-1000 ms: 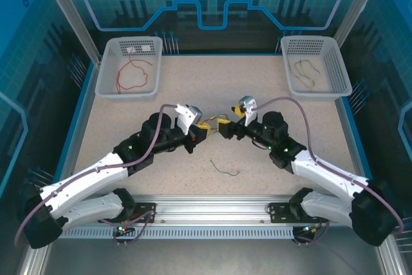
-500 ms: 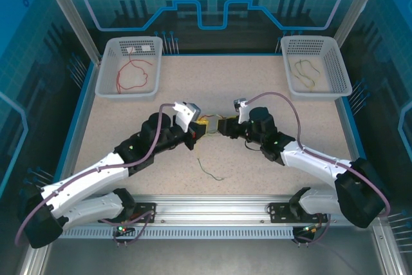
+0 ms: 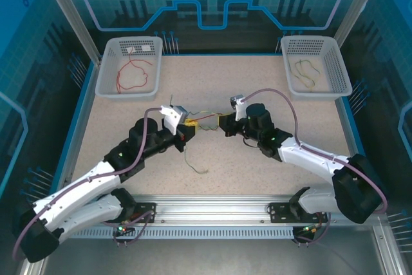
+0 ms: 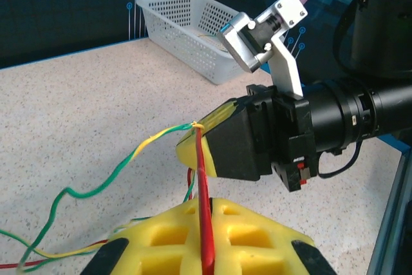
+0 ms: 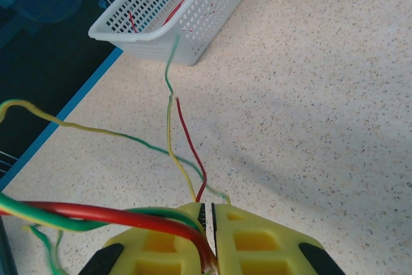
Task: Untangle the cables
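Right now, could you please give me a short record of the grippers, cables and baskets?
left gripper: shut on cables
right gripper: closing on cables
cables: red and yellow-green strands, spanning from one gripper to the other
tail: thin green end trailing onto the table below the left gripper
left basket: far left corner, holds a red cable
right basket: far right corner, holds an olive cable
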Available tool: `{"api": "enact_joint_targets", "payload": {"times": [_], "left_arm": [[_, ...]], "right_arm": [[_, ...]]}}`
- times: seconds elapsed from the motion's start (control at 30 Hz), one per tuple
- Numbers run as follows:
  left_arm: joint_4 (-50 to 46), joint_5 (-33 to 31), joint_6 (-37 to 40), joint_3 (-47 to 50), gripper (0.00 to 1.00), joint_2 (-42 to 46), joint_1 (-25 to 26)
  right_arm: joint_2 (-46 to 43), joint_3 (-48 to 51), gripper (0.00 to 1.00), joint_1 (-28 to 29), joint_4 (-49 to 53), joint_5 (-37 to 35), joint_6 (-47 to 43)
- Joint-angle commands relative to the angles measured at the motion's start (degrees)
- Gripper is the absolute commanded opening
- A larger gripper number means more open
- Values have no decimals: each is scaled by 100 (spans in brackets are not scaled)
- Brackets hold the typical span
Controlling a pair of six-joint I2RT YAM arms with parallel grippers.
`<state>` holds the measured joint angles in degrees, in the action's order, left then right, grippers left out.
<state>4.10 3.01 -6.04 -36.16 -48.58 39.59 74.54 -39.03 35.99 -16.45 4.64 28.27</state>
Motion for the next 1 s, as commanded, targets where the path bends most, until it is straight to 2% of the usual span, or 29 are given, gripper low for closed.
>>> {"api": "enact_joint_targets", "payload": {"times": [0.0,0.03,0.07,0.1,0.17,0.27,0.37,0.43,0.47,0.53,0.57,0.6,0.67,0.77,0.87,0.97], "left_arm": [[457,169,-88,-84,0,492,-225],[426,158,-103,-43,0,526,-276],[454,142,-117,34,0,594,-325],[493,139,-130,125,0,650,-388],[463,113,-142,213,0,692,-478],[416,165,-78,272,0,651,-521],[560,257,18,403,0,626,-521],[624,212,27,469,0,615,-522],[618,227,38,470,0,600,-528],[648,227,29,478,0,604,-524],[662,223,28,479,0,613,-528],[678,281,40,470,0,626,-525],[722,470,71,453,0,608,-528],[782,910,203,443,0,586,-530],[1004,1334,419,576,0,617,-527],[1235,1502,524,738,0,665,-523]], "right_arm": [[253,120,10,-540,903,-977,366],[275,93,11,-586,974,-985,401],[282,93,15,-644,998,-955,435],[267,97,25,-699,957,-825,427],[209,141,27,-742,810,-550,311],[18,198,50,-747,531,140,-139],[-283,133,60,-759,653,449,-552],[-528,132,62,-765,767,445,-726],[-639,133,59,-776,834,395,-784],[-816,161,36,-812,921,371,-935],[-887,146,35,-844,1015,347,-963],[-936,125,40,-871,1098,360,-956],[-1073,166,57,-870,1013,662,-1036],[-1194,278,67,-839,600,1296,-1040],[-852,-258,68,-850,1017,1870,-991],[-144,-1088,68,-848,1680,2623,-696]]}}
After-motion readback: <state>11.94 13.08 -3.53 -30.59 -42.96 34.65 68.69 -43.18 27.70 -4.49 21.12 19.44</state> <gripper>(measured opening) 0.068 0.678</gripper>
